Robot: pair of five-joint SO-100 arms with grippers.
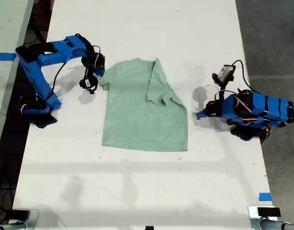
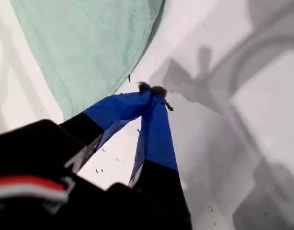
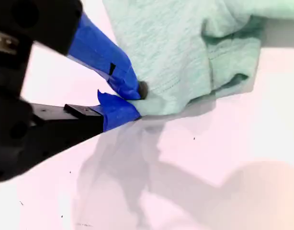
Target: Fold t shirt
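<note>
The pale mint-green cloth t shirt (image 1: 144,112) lies flat on the white bench (image 1: 137,191), collar toward the exterior view's top. The second gripper (image 3: 132,103) pinches its sleeve edge; the first gripper (image 2: 154,91), clenched empty, rests just beside its hem.

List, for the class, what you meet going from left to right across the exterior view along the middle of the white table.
Second arm's base → my second gripper, pinching the shirt's edge → t shirt → my first gripper, off the cloth → first arm's body.

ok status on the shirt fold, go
My first gripper shut, empty, beside the t shirt. My second gripper pinching its edge. One sleeve folded in. Nothing in the way.
</note>
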